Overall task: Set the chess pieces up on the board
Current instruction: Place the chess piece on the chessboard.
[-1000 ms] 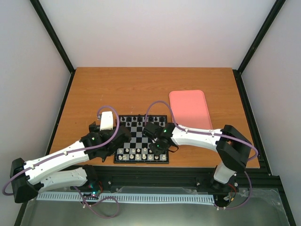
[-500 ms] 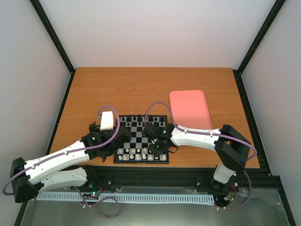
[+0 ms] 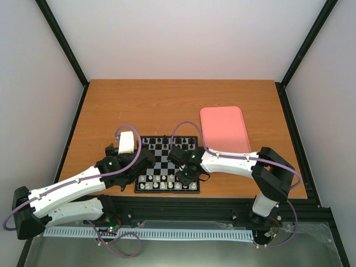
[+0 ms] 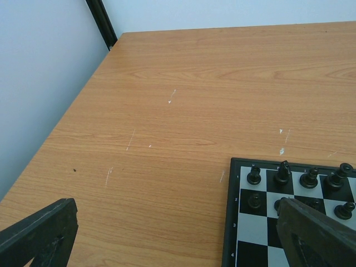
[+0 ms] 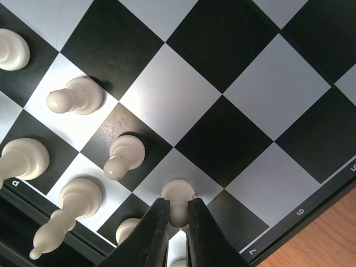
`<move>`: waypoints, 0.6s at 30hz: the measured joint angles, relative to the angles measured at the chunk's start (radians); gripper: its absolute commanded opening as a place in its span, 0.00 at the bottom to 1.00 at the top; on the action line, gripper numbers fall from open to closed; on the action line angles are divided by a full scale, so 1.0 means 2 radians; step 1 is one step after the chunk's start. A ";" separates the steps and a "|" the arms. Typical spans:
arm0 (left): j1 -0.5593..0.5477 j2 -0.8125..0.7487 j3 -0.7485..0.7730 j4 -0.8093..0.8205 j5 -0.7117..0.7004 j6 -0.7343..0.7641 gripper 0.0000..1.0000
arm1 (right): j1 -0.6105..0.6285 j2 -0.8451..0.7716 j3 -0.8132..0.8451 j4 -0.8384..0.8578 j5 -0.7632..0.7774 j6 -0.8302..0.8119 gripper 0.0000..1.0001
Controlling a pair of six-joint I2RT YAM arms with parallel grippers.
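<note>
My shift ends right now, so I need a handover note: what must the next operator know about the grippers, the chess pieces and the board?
Left gripper: open, holding nothing, at the left edge of the board.
Right gripper: opening around a cream pawn that stands on a white square near the board's edge.
Done: cream chess pieces stand along the two near rows, black pieces along the far side.
Left: release the pawn and withdraw. Whether every piece is placed is unclear from here.
</note>
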State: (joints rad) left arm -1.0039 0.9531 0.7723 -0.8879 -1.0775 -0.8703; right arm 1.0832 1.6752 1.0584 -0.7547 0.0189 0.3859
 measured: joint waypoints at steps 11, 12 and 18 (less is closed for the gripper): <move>0.000 0.000 0.000 0.000 0.000 0.000 1.00 | 0.003 0.000 0.000 0.000 0.010 -0.002 0.19; 0.000 0.000 0.000 0.000 0.000 0.000 1.00 | 0.003 0.000 0.000 0.000 0.011 -0.003 0.19; 0.000 0.000 0.000 0.000 0.000 0.000 1.00 | 0.003 0.000 0.000 0.001 0.013 -0.004 0.20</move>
State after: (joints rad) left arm -1.0039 0.9531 0.7731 -0.8883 -1.0775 -0.8711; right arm 1.0889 1.6752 1.0584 -0.7532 0.0452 0.3779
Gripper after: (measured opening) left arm 0.997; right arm 0.196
